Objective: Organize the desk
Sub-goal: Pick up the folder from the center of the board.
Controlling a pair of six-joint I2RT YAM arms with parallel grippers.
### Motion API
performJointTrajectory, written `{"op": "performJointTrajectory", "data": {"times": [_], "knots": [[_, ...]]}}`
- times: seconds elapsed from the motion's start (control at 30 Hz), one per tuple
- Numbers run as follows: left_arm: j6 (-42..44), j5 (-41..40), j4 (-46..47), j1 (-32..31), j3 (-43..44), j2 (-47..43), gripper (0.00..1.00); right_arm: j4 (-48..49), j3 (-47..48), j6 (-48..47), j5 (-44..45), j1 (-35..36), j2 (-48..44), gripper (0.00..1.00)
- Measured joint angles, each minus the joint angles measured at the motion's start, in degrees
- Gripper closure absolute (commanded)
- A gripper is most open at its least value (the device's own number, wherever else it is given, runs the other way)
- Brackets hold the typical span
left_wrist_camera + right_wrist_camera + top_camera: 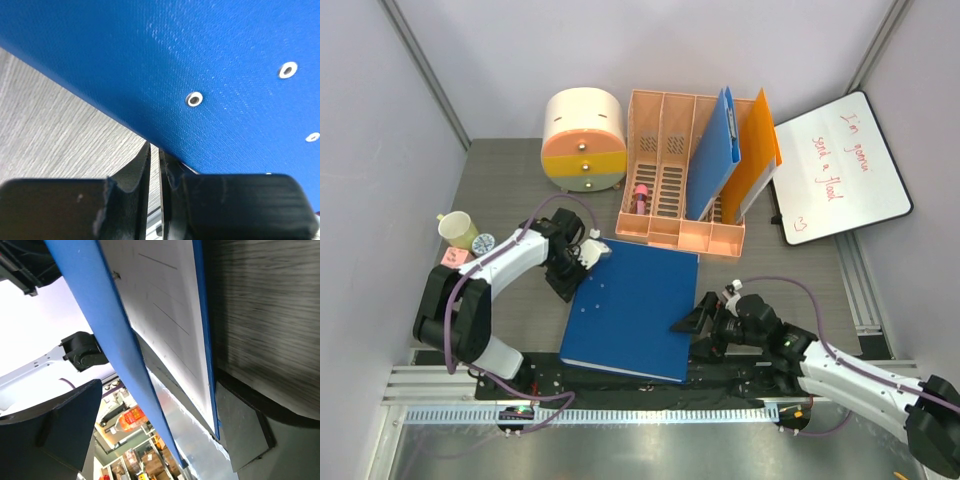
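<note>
Along the near edge run a metal rail (pixel 620 415) and a black strip (pixel 650 388), where both arms are bolted. Just beyond, a blue binder (pixel 635 300) lies flat on the tabletop (pixel 510 205), its near edge over the strip. The right claw (pixel 692 322) sits low at the binder's right edge with its jaws wide apart; its wrist view shows cover and white pages between the fingers. The left claw (pixel 582 262), fingers nearly together, pinches the binder's far-left corner.

This looks like the filing step, with the binder bound for the peach organizer (pixel 670 180). The next move probably calls for the right claw to close on the whole thickness, not the cover alone, or the binder may flap open.

The tabletop is dark grey wood-grain and fills the booth floor between pale walls. Along its far edge stand a round drawer unit (pixel 585 140), the organizer holding a blue folder (pixel 715 150) and an orange one (pixel 755 160), and a whiteboard (pixel 840 165) at the far-right corner. A cup (pixel 457 230) sits by the left edge.
</note>
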Motion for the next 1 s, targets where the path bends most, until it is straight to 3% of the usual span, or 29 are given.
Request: {"op": "performJointTrajectory", "data": {"times": [0.53,0.6,0.63,0.67,0.7,0.73,0.77,0.87,1.0], "knots": [[-4.8,-0.3,1.5,-6.8,0.6,0.4,0.88,8.3,-0.6,1.5,0.4,1.4,9.1,0.01],[-5.6,-0.3,1.9,-8.0,0.9,0.7,0.88,10.7,-0.7,1.7,0.3,1.5,11.1,0.11],[-5.8,-0.4,2.0,-8.5,1.2,0.8,0.88,11.6,-0.7,1.7,0.3,1.6,12.0,0.29],[-5.9,-0.3,2.0,-8.9,1.4,0.9,0.88,12.3,-0.7,1.7,0.3,1.7,12.7,0.4],[-6.0,-0.4,2.1,-9.2,1.6,0.9,0.88,12.9,-0.8,1.8,0.4,1.8,13.5,0.74],[-6.1,-0.5,2.1,-9.4,1.7,0.9,0.88,13.4,-0.9,2.2,0.3,1.8,13.9,0.91],[-6.1,-0.8,2.1,-9.4,1.8,0.9,0.88,14.0,-1.2,2.2,0.2,1.8,13.9,0.99],[-6.0,-4.0,1.4,-8.8,1.9,0.8,0.88,19.8,-0.9,1.7,-1.2,1.8,9.6,0.99],[-6.0,-2.9,1.4,-9.6,2.8,0.6,0.87,10.4,-0.1,0.3,-0.2,1.8,0.7,0.99]]}}
